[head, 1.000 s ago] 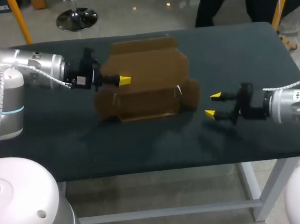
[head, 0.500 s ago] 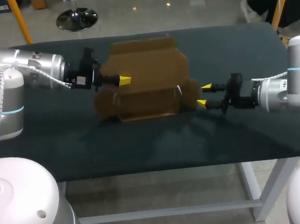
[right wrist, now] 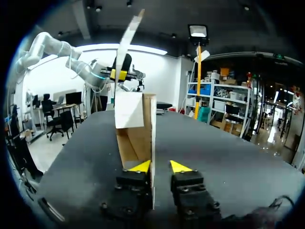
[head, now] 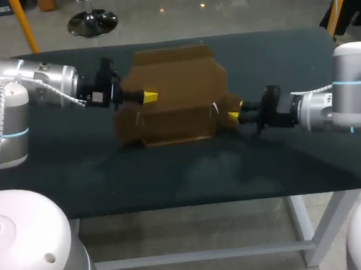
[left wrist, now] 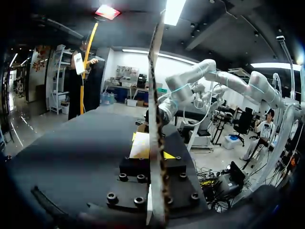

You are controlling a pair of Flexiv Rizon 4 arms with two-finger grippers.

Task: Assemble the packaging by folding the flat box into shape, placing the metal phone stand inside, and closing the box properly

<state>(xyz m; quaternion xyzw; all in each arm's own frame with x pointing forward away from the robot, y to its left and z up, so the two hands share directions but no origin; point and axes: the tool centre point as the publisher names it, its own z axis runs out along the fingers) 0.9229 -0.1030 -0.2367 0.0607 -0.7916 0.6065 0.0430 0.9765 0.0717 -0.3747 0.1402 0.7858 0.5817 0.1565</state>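
Two robot arms of silver-grey cylindrical links, the left arm [head: 39, 83] and the right arm [head: 352, 96], each with a thin light-blue ring [head: 5, 133] at a joint and a rounded white housing [head: 26, 241] below. A white coiled cable [head: 1, 118] runs along the left arm. The black left gripper [head: 149, 97] and black right gripper [head: 234, 114] end in bright yellow wedge tips; black socket screws [left wrist: 112, 196] stud the finger mounts.

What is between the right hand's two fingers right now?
The right wrist view shows it: the box's side flap stands edge-on inside the right hand, against one finger, with a gap to the other.
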